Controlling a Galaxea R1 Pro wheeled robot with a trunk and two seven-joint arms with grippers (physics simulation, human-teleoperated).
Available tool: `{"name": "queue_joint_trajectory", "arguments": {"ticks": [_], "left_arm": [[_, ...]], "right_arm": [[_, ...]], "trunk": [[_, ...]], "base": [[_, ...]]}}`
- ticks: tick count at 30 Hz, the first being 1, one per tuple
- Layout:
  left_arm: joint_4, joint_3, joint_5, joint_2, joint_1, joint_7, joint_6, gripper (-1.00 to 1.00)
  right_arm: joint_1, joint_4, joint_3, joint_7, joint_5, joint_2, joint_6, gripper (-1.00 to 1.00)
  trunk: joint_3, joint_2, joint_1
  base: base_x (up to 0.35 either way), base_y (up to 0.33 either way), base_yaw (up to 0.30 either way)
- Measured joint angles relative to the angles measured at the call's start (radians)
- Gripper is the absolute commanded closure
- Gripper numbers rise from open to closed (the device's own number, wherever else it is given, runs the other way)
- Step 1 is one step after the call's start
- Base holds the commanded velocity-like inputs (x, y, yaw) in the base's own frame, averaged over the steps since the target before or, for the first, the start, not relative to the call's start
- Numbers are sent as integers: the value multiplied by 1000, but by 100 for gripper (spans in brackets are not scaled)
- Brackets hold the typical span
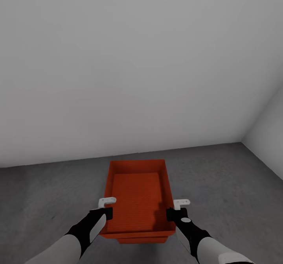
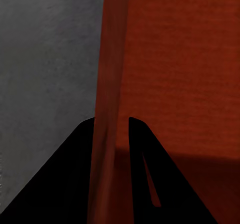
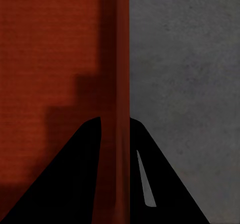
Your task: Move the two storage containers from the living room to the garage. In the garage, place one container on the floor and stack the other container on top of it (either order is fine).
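- In the head view an orange-red storage container (image 1: 138, 195) is held between the two arms, above the dark grey speckled floor (image 1: 47, 193), its open top facing up and its ribbed bottom bare.
- Under its near edge a second orange-red rim (image 1: 142, 240) juts out, its side edges set in from those of the upper one; whether this is the other container beneath it, and whether the two touch, I cannot tell.
- The left gripper (image 1: 105, 209) is at the container's left long wall, close to the near corner. In the left wrist view its two black fingers (image 2: 75, 179) stand one on each side of the thin wall (image 2: 107, 108), clenched on it.
- The right gripper (image 1: 177, 209) is at the right long wall, across from the left one. In the right wrist view its fingers (image 3: 165, 184) likewise straddle the wall (image 3: 121, 83), one inside the bin and one outside, clamped on it.
- Both wrist views show the rough grey floor (image 3: 185, 73) on the outer side of the gripped wall and the red ribbed inside of the bin on the other.
- The black forearms with white upper sleeves reach in from the near side, one at each flank of the container.
- Beyond the container the floor runs to a plain white-grey wall (image 1: 129, 59), which meets a second wall (image 1: 271, 126) at the far right corner of the garage.
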Motion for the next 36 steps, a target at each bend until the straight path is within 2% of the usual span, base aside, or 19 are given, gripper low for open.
{"name": "queue_joint_trajectory", "arguments": {"ticks": [13,23,36], "left_arm": [[0,1,-1,-1,0,1,-1,100],[1,1,-1,-2,0,2,-1,100],[0,-2,2,-7,0,12,-1,100]], "right_arm": [[0,0,0,1,0,-1,-1,100],[0,0,-1,2,0,-2,-1,100],[0,0,-2,10,-1,-7,-1,100]], "trunk": [[0,0,0],[0,0,0],[0,0,0]], "base": [[0,0,10],[0,0,-204],[0,0,-18]]}}
